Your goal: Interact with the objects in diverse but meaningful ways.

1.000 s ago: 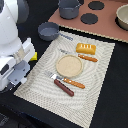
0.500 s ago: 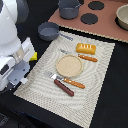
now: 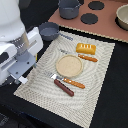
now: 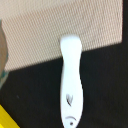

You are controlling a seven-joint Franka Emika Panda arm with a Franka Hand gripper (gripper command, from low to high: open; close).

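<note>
Hovering over white utensil (image 4: 70,80) at mat (image 3: 95,95) edge; gripper open; plate (image 3: 68,65), bread loaf (image 3: 85,48) untouched.

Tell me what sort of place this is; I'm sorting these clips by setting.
Most likely a toy kitchen set up on a tabletop. A play stovetop with dark round burners holds a grey pot, and a woven placemat carries a tan plate, an orange bread loaf and orange-handled cutlery.

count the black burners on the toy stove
2 in view: one burner at the stove's far edge, one burner nearer the mat, between the grey pot and the tan bowl. More may lie outside the frame.
</note>
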